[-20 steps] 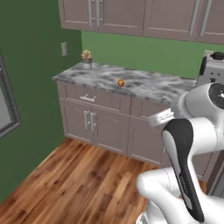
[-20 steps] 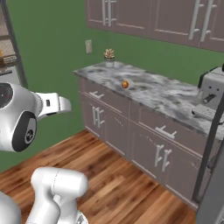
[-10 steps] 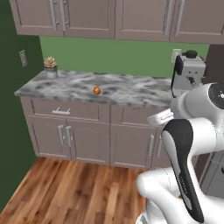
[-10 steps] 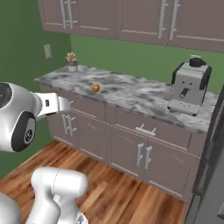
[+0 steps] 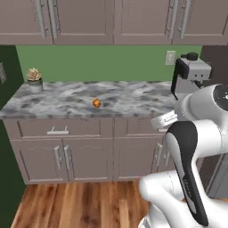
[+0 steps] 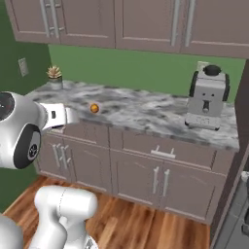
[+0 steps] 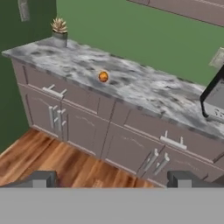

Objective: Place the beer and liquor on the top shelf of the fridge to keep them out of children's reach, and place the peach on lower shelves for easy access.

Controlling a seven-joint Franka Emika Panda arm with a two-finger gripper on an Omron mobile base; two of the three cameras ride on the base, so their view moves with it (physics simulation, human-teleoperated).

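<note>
A: How is the gripper (image 7: 112,179) doing?

B: Its 2 dark fingertips (image 7: 41,178) are standing spread as wide as they go at the bottom of the hand view, with nothing between them. It is gripping nothing and touching nothing, hanging in the air well apart from the counter (image 7: 144,94).

A: Where is the peach (image 5: 96,103) sitting?

B: It is resting alone on the marbled grey counter top, roughly midway along it, with bare stone all around. From the right base camera the peach (image 6: 94,108) is lying just past the arm's white wrist; from the hand camera the peach (image 7: 103,77) is showing in the upper middle.

A: What is getting cut off or hard to read?

B: Going left to right in the hand view: a wall outlet (image 7: 24,9) is clipped by the top edge, and the coffee machine (image 7: 214,98) is running off the right edge. In the left base view the arm is covering the cabinet fronts at lower right, and a grey surface at the far right edge is too cropped to identify.

A: Counts?

B: I am seeing 1 peach, 1 small potted plant (image 5: 34,78) at the counter's left end, and 1 coffee machine (image 6: 208,97) at its right end. In the hand view, 2 drawer handles (image 7: 54,91) are showing, plus 2 pairs of door handles below.
</note>
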